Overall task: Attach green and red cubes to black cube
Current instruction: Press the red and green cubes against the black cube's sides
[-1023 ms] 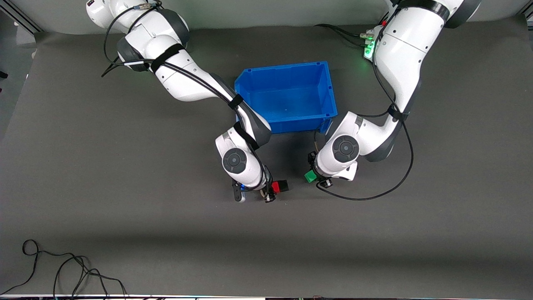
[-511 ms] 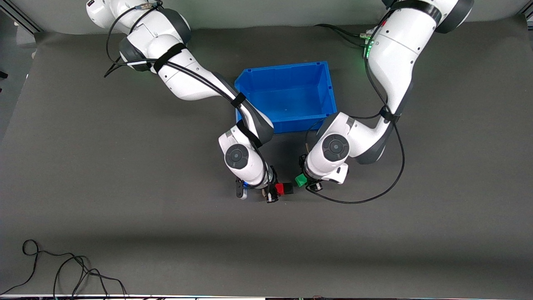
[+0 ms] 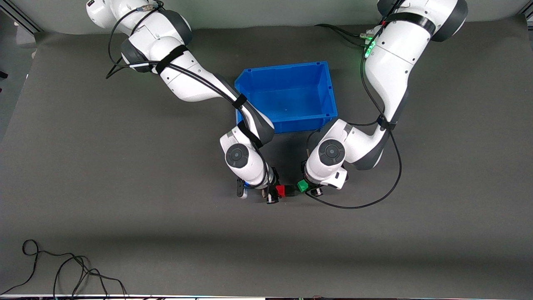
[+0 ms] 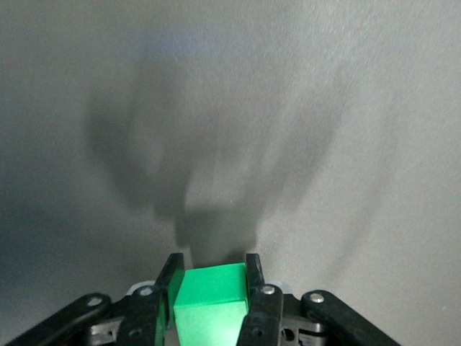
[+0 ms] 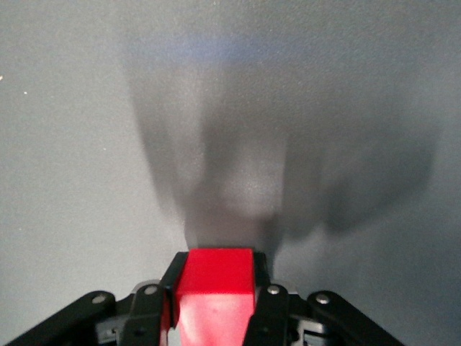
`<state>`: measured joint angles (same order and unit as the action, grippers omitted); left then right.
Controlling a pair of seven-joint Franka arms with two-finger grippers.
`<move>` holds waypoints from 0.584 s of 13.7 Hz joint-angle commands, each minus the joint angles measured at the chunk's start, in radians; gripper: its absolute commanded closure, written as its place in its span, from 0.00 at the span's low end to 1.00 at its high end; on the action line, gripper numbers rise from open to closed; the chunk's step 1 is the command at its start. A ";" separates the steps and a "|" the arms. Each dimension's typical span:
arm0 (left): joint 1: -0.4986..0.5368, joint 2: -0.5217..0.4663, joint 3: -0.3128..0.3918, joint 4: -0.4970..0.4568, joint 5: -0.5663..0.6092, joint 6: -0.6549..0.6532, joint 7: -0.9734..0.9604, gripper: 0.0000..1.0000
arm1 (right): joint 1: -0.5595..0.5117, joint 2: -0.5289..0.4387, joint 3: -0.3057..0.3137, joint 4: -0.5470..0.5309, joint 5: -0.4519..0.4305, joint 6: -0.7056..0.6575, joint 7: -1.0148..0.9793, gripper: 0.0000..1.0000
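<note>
Right end effector [image 3: 275, 192] over the grey worktop [image 3: 125, 208], clamped on the red cube [image 3: 280, 190], fingers [image 5: 170, 288] pressed on two sides of it; black cube [image 3: 290, 190] joined to the red one on the side toward the left end effector. Left end effector [image 3: 309, 188] over the same stretch of worktop, gripping the green cube [image 3: 302, 186], its face just beside the black cube, contact impossible to tell. Blue bin [image 3: 329, 96] near both end effectors, between the two arms.
</note>
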<state>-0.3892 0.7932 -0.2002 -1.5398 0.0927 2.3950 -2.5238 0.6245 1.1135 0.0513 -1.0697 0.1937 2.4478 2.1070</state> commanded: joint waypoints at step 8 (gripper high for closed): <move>-0.019 0.035 0.010 0.029 0.032 0.044 -0.010 1.00 | 0.006 0.025 -0.005 0.025 -0.019 0.008 0.028 0.83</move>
<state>-0.3979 0.8043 -0.1988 -1.5359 0.1048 2.4257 -2.5238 0.6245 1.1183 0.0513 -1.0695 0.1937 2.4499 2.1071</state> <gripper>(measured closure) 0.630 0.608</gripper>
